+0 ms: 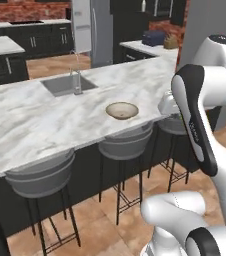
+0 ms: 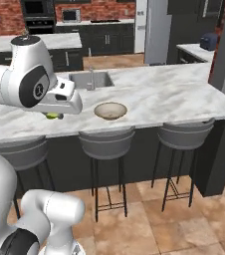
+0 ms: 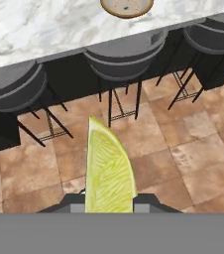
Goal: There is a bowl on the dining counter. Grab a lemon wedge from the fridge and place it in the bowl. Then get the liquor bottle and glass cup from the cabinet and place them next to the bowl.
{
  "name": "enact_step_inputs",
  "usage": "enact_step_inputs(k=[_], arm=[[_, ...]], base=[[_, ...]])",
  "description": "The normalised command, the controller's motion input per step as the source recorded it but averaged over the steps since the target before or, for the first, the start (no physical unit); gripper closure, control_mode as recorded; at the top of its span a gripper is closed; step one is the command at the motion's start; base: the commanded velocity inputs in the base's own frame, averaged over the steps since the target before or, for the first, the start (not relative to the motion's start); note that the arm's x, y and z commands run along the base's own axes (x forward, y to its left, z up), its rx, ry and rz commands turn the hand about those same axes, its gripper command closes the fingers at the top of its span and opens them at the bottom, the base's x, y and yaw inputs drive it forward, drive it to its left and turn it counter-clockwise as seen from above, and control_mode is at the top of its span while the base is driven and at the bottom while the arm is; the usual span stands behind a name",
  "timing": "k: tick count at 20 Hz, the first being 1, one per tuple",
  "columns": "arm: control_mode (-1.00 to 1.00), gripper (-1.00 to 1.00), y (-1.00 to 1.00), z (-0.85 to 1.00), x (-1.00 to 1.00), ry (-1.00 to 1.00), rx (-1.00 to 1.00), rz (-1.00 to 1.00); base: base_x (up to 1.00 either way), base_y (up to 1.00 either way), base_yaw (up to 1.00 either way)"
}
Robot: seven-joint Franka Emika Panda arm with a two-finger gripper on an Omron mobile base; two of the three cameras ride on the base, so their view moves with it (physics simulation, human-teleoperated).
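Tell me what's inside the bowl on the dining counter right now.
Nothing: the bowl shows only its bare speckled inside. The lemon wedge sits clamped in the tool, out over the floor short of the stools. The bowl's near inner wall is hidden by its rim.

A home kitchen: marble island counter (image 1: pixel 30 120) with sink (image 1: pixel 67 85), bar stools (image 2: pixel 107 142) (three abreast), brick wall (image 2: pixel 5 15).

bowl (image 3: pixel 127 6) beyond the pincer (image 3: pixel 109 202): far rim cut by frame edge. lemon wedge (image 3: pixel 109 171) base hidden between pincer tips.
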Motion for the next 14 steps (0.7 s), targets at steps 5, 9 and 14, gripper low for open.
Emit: enact_step_inputs(k=[5, 9, 14], arm=[[1.00, 1.00, 0.00, 0.00, 0.00, 0.00, 0.00, 0.00], [1.00, 1.00, 0.00, 0.00, 0.00, 0.00, 0.00, 0.00], [1.00, 1.00, 0.00, 0.00, 0.00, 0.00, 0.00, 0.00]], base=[[0.54, -0.88, 0.41], [0.66, -0.65, 0.41], [0.88, -0.09, 0.25]])
